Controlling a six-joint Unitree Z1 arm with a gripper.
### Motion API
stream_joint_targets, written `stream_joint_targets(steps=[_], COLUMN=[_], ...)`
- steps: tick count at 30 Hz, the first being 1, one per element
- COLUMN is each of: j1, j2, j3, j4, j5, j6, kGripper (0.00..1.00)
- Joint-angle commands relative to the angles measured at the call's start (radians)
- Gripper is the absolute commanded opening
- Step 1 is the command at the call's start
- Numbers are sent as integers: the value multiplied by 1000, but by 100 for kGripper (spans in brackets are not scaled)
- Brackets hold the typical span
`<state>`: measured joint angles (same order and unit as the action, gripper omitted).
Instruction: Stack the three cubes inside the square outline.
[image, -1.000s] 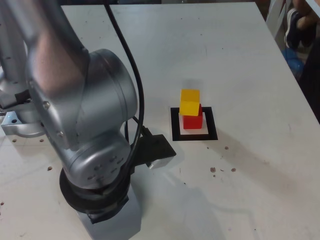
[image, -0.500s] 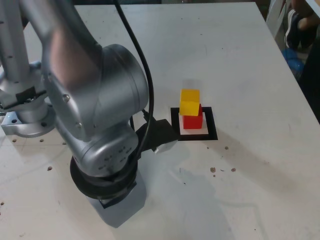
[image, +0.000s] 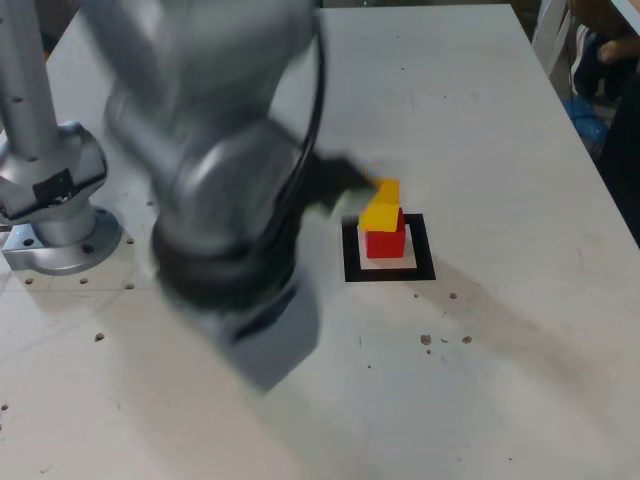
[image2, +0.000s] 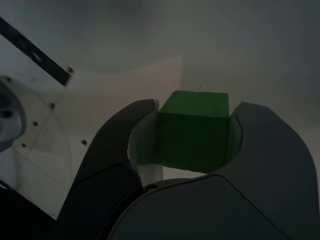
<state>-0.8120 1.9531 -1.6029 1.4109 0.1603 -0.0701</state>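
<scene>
Since the earlier frame, the Z1 arm (image: 220, 170) had moved upward and toward the exterior view's right, baring more of its round base (image: 62, 245); the yellow cube (image: 381, 214) and the red cube (image: 386, 244) had kept their places. The white table (image: 500, 350) extended beneath the whole scene, marked with small dark holes near the base; the arm was blurred in the exterior view, its dark end reaching just to the left of the yellow cube and partly hiding that cube's upper left corner. The gripper (image2: 198, 104), seen clearly in the wrist view, had its jaws clamped on the green cube (image2: 192, 142), one jaw on each of two opposite sides; a black cable (image: 316, 110) hung in a curve along the arm. The square outline (image: 425, 248) lay flat on the table, black around a white centre; the red cube stood inside it, and the yellow cube rested on top of the red; the green cube was held apart from these two. A straight black tape strip (image2: 37, 52) appeared on the table in the wrist view, well apart from the green cube.
</scene>
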Motion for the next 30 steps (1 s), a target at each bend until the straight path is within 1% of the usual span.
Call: stream_joint_targets(steps=[1, 3, 7, 11, 14, 20, 25, 30], j1=[48, 120, 274, 429, 508, 587, 611, 621], j2=[-25, -45, -62, -65, -60, -12, 17, 46], j3=[-112, -190, -295, -295, -259, -201, -172, -182], j4=[148, 180, 199, 214, 219, 219, 215, 212], j5=[10, 12, -5, -30, -30, -13, -1, -5], j6=[-8, -18, -44, -53, -77, -129, -144, -152], kGripper=[12, 12, 12, 12, 12, 12, 12, 12])
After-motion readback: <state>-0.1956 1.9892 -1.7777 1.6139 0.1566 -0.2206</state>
